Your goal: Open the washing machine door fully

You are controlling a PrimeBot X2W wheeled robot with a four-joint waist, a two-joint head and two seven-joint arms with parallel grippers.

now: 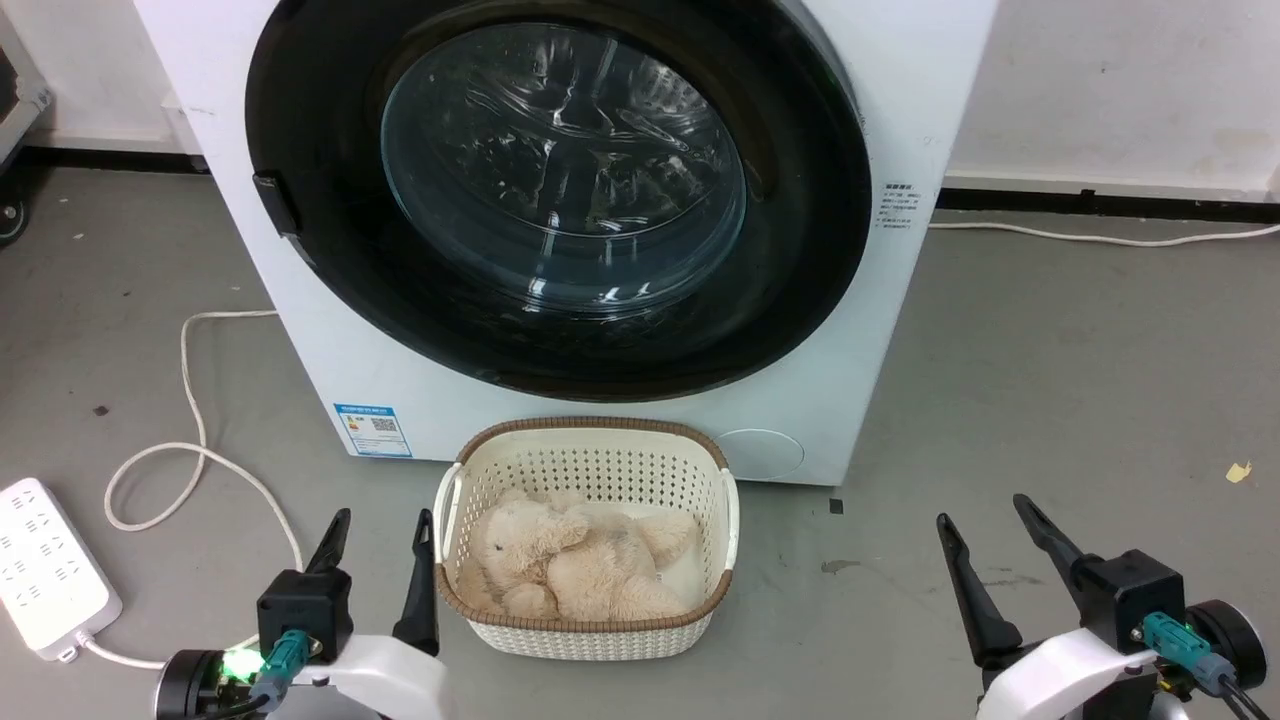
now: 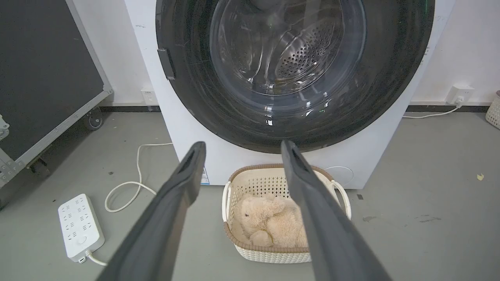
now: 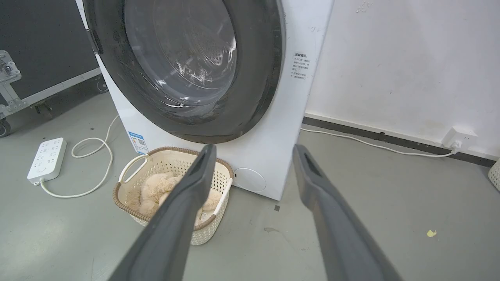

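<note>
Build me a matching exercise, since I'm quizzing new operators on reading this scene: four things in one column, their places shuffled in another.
Things:
1. door
2. basket
3. plush toy
4. power strip

Places:
A. inside the basket
B. on the floor, left of the washing machine
C. shut on the washing machine's front
D. on the floor, right in front of the washing machine

Pairs: 1-C, 2-D, 3-A, 4-B

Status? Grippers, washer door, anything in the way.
Both open, empty: left gripper, right gripper, short of the washing machine. The washing machine door looks shut. A basket with plush toy on floor right under the door; may crowd the approach.
</note>
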